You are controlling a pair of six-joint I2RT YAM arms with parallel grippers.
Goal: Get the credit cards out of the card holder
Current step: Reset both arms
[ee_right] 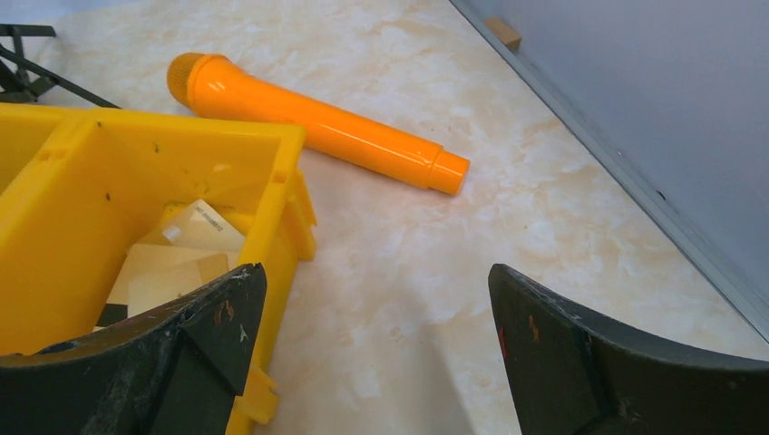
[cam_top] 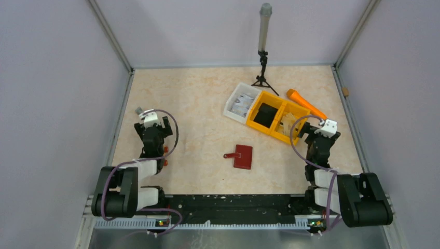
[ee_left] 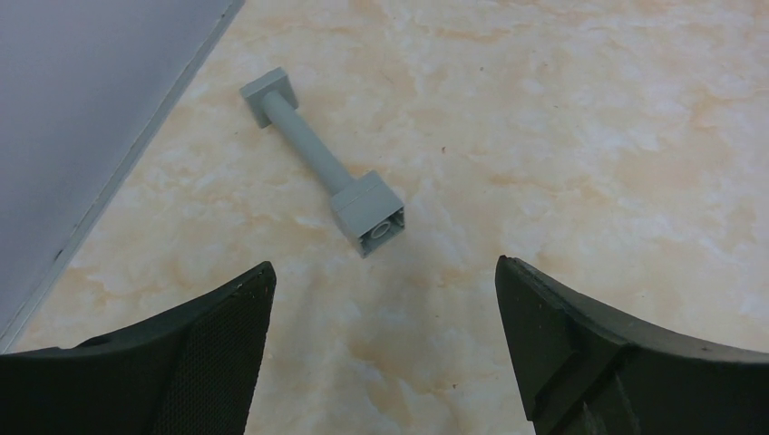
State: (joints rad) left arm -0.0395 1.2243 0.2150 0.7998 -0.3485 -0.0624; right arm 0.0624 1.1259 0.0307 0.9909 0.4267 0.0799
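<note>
- The table (cam_top: 197,104) has a pale marbled top closed in by plain walls; your two arms sit at its near edge, one at each side.
- Your left gripper (ee_left: 383,272) hangs low over the table by the left wall; its jaws are spread wide with nothing between them; it is well apart from the card holder.
- Your right gripper (ee_right: 376,272) hovers at the near right corner of the yellow-orange bin (cam_top: 262,98); its jaws are also spread wide and grip nothing; one finger (ee_right: 209,335) hangs over the bin's wall, and you cannot tell whether it touches it.
- The bin lies right of centre, set at a slant; something black fills its left compartment, and pale flat pieces (ee_right: 172,258) lie in the right one; you cannot tell whether these are cards.
- A white tray (cam_top: 231,101) touches the bin's left side.
- A grey microphone (cam_top: 264,31) stands upright on a small black tripod at the far edge.
- An orange toy microphone (cam_top: 306,102) lies flat just beyond the bin.
- The card holder (cam_top: 244,156) lies flat and folded near the middle of the table, between the arms, nearer you than the bin; its narrow tab points left.
- A grey rod (ee_left: 322,163) with a block at each end lies just ahead of the left gripper.
- A small tan block (ee_right: 503,33) sits against the right wall.
</note>
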